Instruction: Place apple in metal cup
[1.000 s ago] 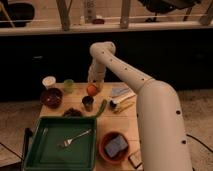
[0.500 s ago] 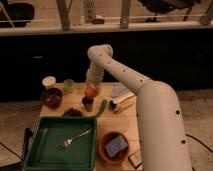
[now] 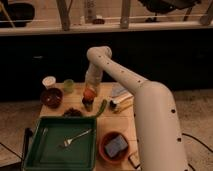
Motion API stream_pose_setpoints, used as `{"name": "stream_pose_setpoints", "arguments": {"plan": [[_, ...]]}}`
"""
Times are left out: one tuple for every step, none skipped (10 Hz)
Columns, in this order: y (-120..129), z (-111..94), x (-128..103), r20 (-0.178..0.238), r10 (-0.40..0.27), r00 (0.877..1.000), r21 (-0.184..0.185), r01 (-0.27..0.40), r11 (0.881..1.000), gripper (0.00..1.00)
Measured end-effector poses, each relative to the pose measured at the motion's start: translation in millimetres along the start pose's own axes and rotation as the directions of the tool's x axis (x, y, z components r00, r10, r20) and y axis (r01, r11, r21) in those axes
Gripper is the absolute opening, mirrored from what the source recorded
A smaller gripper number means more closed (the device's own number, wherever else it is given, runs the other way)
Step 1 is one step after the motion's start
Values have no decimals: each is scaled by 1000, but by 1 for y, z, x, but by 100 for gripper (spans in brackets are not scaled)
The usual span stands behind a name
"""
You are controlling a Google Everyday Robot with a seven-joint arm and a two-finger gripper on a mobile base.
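**A:** How did the arm stand at that moment?

**B:** The white arm (image 3: pixel 131 82) rose from the lower right, bent at the elbow near the top, and then pointed straight down over the wooden table (image 3: pixel 111 122). The gripper (image 3: pixel 89 92) hung at its end, directly above the apple (image 3: pixel 89 94).

**A:** And where was the apple?

**B:** It sat just under the gripper, on top of the metal cup (image 3: pixel 88 104), which stood upright on the table. Whether the fingers were wide or narrow, one cannot tell; the wrist hid them.

**A:** What was near the gripper?

**B:** To its left stood the pale green cup (image 3: pixel 68 85), further left the white cup (image 3: pixel 49 81), and below these the dark red bowl (image 3: pixel 51 97). In front of the gripper lay the green tray (image 3: pixel 52 152) with a fork (image 3: pixel 76 138).

**A:** What was different from one second before?

**B:** The apple had been higher then, held at the gripper and clear of the cup. Now it had come down onto the cup. The arm had lowered a little.
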Motion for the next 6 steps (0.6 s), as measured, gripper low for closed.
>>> {"name": "stream_pose_setpoints", "arguments": {"plan": [[0,1,-1,2,0,1000,0,0,1000,68],[0,1,-2,5,-1,1000,0,1,1000,77],[1,1,-2,5,-1,1000,0,1,1000,79],[1,1,-2,7,-1,1000,0,1,1000,80],[1,0,-3,6,-2,1000,2,2,1000,80],[2,-1,-2,5,-3,1000,3,3,1000,80]]}}
